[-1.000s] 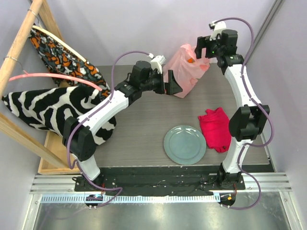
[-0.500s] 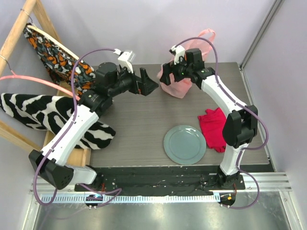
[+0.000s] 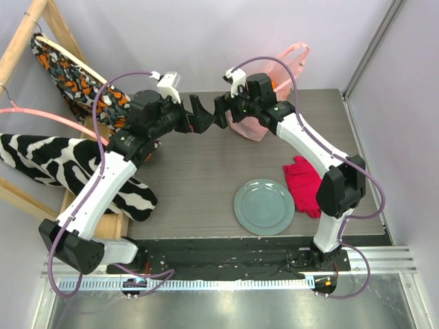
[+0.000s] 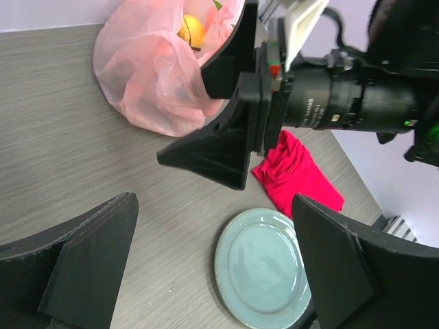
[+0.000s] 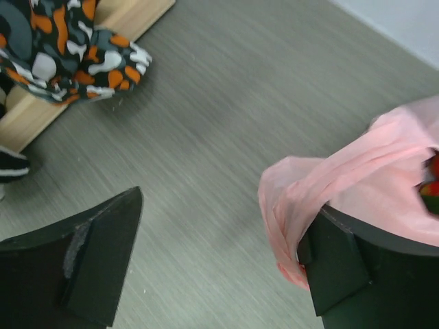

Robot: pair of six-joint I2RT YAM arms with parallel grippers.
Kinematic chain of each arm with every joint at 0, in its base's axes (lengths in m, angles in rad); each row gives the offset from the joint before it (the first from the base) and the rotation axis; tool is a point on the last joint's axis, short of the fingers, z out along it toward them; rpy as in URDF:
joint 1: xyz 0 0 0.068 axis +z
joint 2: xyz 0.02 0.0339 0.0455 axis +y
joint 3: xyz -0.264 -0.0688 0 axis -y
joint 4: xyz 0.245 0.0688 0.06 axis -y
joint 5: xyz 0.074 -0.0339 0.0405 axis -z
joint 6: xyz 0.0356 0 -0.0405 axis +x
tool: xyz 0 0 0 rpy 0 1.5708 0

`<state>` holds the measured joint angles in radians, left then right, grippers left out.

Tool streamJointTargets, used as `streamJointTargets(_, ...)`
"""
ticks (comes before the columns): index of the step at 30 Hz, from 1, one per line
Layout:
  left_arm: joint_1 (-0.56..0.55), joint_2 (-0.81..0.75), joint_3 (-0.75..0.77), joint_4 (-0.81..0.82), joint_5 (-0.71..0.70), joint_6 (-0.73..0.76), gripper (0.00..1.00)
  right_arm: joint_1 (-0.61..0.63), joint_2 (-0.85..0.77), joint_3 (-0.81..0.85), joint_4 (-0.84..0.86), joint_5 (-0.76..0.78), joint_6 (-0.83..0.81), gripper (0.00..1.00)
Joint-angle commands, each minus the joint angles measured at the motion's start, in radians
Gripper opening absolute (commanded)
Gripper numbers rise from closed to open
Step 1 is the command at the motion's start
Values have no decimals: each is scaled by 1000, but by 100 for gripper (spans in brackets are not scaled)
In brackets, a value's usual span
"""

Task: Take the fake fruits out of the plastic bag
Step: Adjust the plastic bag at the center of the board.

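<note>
The pale-pink plastic bag (image 3: 252, 125) lies at the back of the table, one loop handle raised behind the right arm. In the left wrist view the bag (image 4: 147, 75) is open, with an orange fruit (image 4: 192, 31) inside. In the right wrist view the bag's edge (image 5: 343, 178) drapes over my right finger, and a red fruit (image 5: 431, 179) shows inside. My right gripper (image 3: 223, 113) (image 5: 219, 264) is open at the bag's left edge. My left gripper (image 3: 201, 116) (image 4: 219, 274) is open and empty, just left of the right gripper. The other fruits are hidden.
A grey-green plate (image 3: 264, 207) sits front centre, with a folded magenta-red cloth (image 3: 305, 184) to its right. A wooden rack with patterned garments (image 3: 68, 164) fills the left side. The right gripper's black finger (image 4: 216, 147) hangs close in front of my left wrist camera.
The right arm swung from behind the bag to its left edge and kept moving left. The left arm pulled back from the bag, then edged further left.
</note>
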<state>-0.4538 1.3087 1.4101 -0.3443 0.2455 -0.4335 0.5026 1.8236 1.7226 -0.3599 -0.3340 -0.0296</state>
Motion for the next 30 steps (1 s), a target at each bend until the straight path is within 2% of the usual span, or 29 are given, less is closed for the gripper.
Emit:
streamJointTargets(1, 47, -45, 24, 27, -20, -33, 100, 5, -26, 69, 45, 137, -29, 84)
streamJointTargets(3, 55, -43, 52, 24, -34, -28, 100, 10, -17, 68, 52, 147, 2, 70)
streamJointTargets(4, 59, -45, 64, 21, -38, -28, 100, 13, -9, 72, 53, 144, 19, 58)
streamJointTargets(7, 84, -52, 110, 10, -69, -28, 100, 65, 28, 138, 73, 128, 57, 42)
streamJointTargets(10, 118, -62, 141, 2, -113, -37, 100, 146, 83, 274, 91, 161, 46, 33)
streamJointTargets(12, 132, -58, 153, -2, -136, -28, 100, 194, 159, 403, 93, 171, 13, 32)
streamJointTargets(15, 132, -46, 187, -16, -205, -14, 99, 226, 242, 529, 99, 213, -39, 34)
streamJointTargets(18, 133, -43, 210, -22, -221, -14, 100, 228, 259, 554, 108, 275, -71, 64)
streamJointTargets(19, 133, -42, 211, -24, -219, -20, 99, 226, 250, 545, 104, 300, -94, 79)
streamJointTargets(22, 133, -32, 193, -24, -203, -36, 100, 220, 151, 432, 93, 378, -223, 96)
streamJointTargets(24, 133, -28, 158, -24, -215, -57, 99, 205, 90, 331, 96, 415, -320, 98)
streamJointTargets(25, 133, -22, 144, -22, -222, -65, 99, 200, 39, 306, 98, 467, -338, 98)
streamJointTargets(30, 133, 58, 130, -33, -264, -100, 100, 116, -81, 194, 111, 530, -380, 99)
